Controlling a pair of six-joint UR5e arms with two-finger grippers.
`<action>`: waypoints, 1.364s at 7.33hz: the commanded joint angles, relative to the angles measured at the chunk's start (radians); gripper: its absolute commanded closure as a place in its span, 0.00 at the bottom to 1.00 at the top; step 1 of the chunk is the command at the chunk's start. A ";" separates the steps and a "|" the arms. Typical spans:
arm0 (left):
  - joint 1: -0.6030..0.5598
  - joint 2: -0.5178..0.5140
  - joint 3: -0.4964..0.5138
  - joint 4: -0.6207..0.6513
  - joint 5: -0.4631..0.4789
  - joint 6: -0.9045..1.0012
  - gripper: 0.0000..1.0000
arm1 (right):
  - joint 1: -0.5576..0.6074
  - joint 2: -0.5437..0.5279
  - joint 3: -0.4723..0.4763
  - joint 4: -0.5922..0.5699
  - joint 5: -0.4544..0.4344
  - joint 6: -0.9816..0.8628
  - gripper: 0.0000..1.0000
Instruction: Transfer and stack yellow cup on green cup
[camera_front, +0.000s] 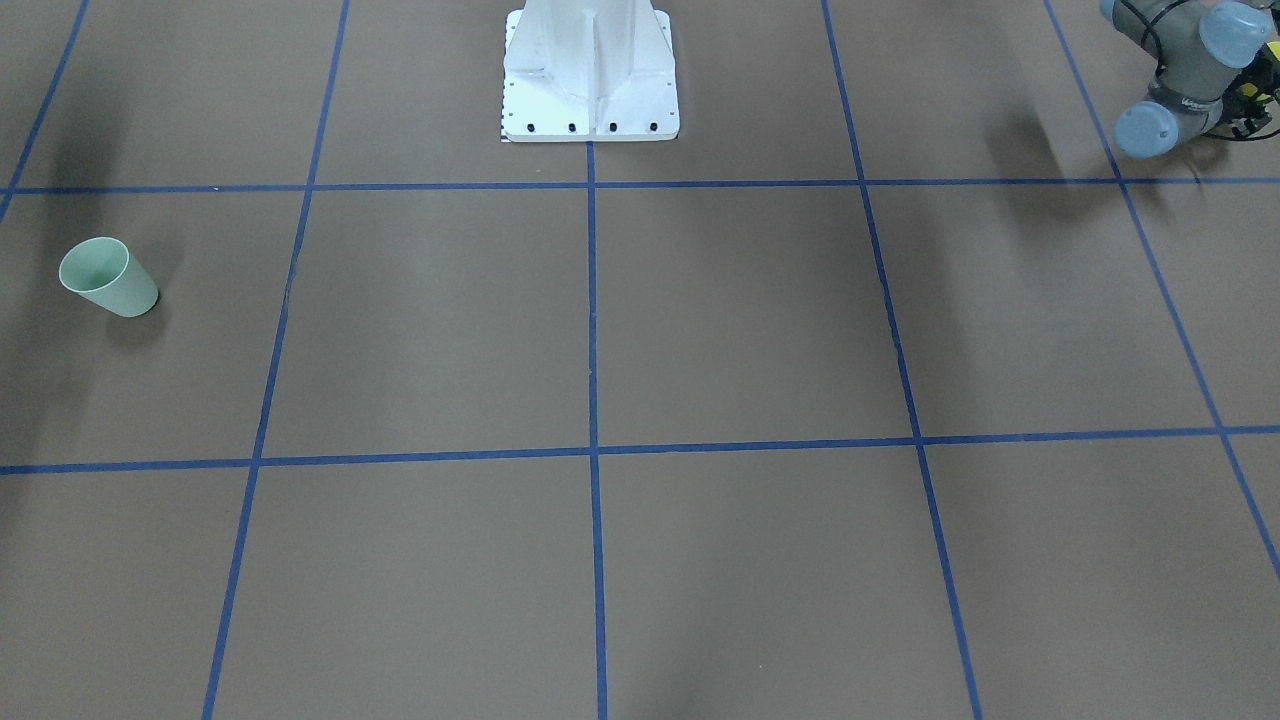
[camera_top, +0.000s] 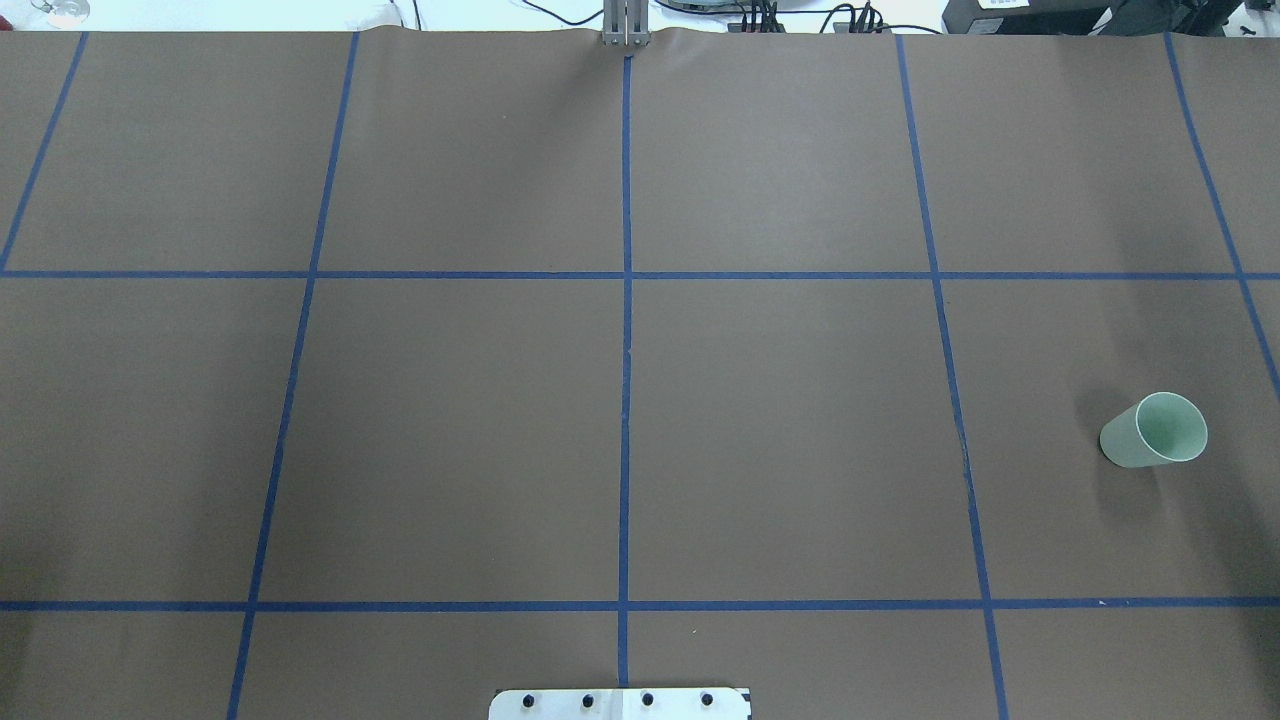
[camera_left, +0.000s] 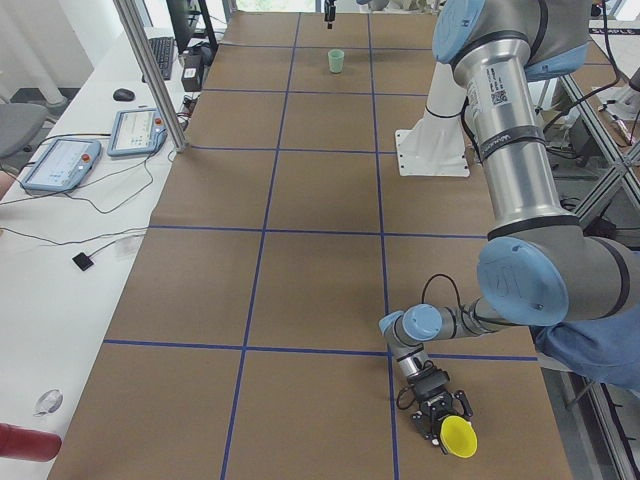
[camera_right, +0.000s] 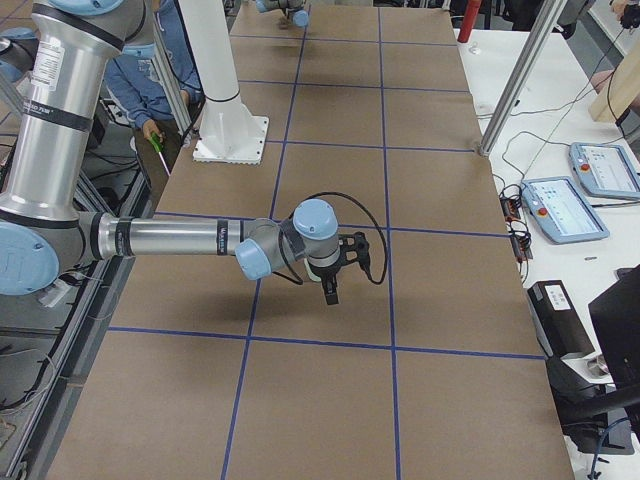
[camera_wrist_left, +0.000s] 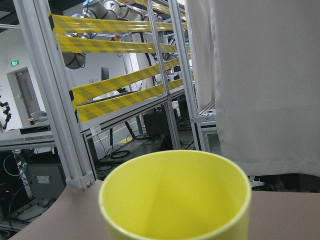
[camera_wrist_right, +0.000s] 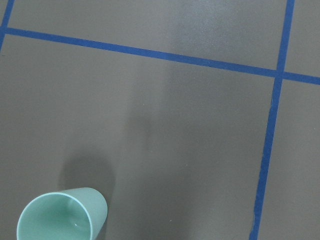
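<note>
Left gripper (camera_left: 438, 425) at bright yellow plastic tumbler (camera_left: 459, 437), right gripper (camera_right: 331, 294) near pale green plastic tumbler (camera_top: 1150, 432); left one holds its tumbler, right one is open and empty

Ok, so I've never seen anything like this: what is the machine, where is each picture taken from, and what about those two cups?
It is a robot: two jointed metal arms on a white base, at a brown table marked with blue tape. Two pictures look down on the table, one from behind the robot, one from across it; two are taken from the table's ends; two come from small cameras on the wrists. The pale green cup stands alone on the robot's right side; the right arm hangs above the table, and its wrist camera looks down at that cup. The yellow cup is at the tip of the left arm and fills that wrist's picture. It is held in the left gripper.
</note>
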 joint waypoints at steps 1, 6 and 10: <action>-0.028 -0.002 0.013 -0.019 0.123 0.151 1.00 | -0.003 0.005 0.002 0.000 -0.004 0.001 0.00; -0.463 -0.306 0.011 -0.123 0.663 0.649 1.00 | -0.012 0.038 -0.017 -0.008 0.010 0.006 0.00; -0.475 -0.548 0.031 -0.352 0.867 0.987 1.00 | -0.020 0.069 -0.049 -0.005 -0.003 0.035 0.00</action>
